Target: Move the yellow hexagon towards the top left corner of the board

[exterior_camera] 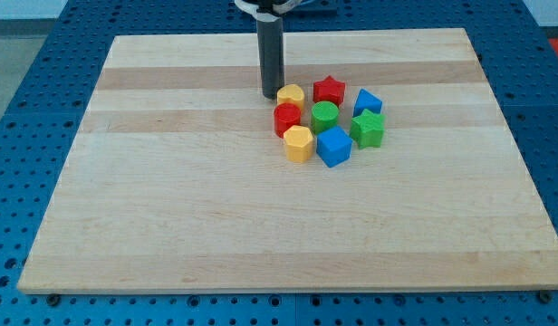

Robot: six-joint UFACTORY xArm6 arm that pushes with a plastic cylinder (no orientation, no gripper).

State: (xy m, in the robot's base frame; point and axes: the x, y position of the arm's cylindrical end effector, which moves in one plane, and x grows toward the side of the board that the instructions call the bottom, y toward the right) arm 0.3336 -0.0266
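Observation:
The blocks lie in a tight cluster right of the board's middle. The yellow hexagon (298, 143) is at the cluster's lower left, below a red block (287, 119) and left of a blue cube (333, 146). A second yellow block (291, 94), its shape unclear, is at the cluster's upper left. My tip (271, 96) stands just left of that upper yellow block, touching it or nearly so. The tip is above the yellow hexagon, with the red block between them.
A red star (329, 90), a blue block (368, 100), a green cylinder (324, 115) and a green star-like block (368, 129) fill the rest of the cluster. The wooden board (170, 181) lies on a blue perforated table (25, 81).

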